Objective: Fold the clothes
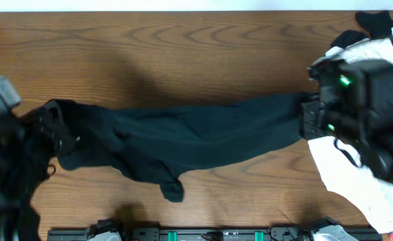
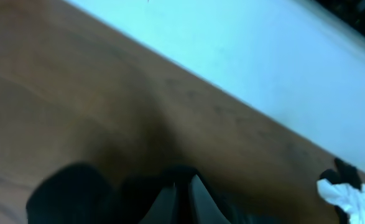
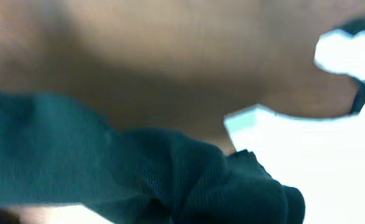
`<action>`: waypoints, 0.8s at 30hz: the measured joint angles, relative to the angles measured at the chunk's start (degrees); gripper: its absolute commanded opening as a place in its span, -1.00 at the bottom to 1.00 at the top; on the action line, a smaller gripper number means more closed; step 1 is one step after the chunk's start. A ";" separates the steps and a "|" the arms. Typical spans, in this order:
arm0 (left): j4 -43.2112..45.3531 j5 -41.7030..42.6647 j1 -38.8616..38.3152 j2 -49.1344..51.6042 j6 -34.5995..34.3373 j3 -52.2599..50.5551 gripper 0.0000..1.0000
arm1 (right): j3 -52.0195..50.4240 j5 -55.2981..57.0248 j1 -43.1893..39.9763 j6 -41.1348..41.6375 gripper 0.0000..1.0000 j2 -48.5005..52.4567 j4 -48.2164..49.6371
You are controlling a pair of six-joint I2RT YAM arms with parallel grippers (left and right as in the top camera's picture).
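While the overhead view is showing the black shirt (image 1: 196, 137) pulled into a long band across the wooden table (image 1: 183, 47), the left gripper (image 1: 51, 122) is pinching its left end and the right gripper (image 1: 308, 119) is clamping its right end. The middle is sagging and one loose flap is drooping toward the near edge, so the cloth is behaving as light, limp and wrinkle-prone. A white garment (image 1: 347, 184) is lying under the right arm.

Through the left wrist camera everything is blurring. Dark fingers (image 2: 170, 199) are sitting nearly together at the bottom edge, apparently closed on dark fabric, though the hold itself is not showing clearly.

Through the right wrist camera the shirt (image 3: 107, 162) is bunching in thick folds right at the lens, trailing away to the left.

Judging from this, corners or hems are offering the best hold. Grabbing mid-panel is likely to gather extra layers and spoil the fold.
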 measured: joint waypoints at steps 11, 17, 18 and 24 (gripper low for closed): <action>-1.70 0.00 0.00 8.72 0.02 -0.13 -0.88 | -0.04 -7.06 0.00 1.11 -0.98 4.26 -17.05; -2.25 0.00 0.00 12.50 0.02 -0.26 -0.88 | -0.04 -13.33 0.28 -0.52 -0.93 3.96 -17.33; -2.23 0.00 0.00 13.09 0.04 -0.28 -0.88 | -0.04 -13.90 0.28 -1.03 -0.94 4.04 -17.33; -2.25 0.00 0.00 16.33 0.39 -0.31 -0.88 | -0.04 -16.28 0.37 -3.08 -0.97 7.26 -17.33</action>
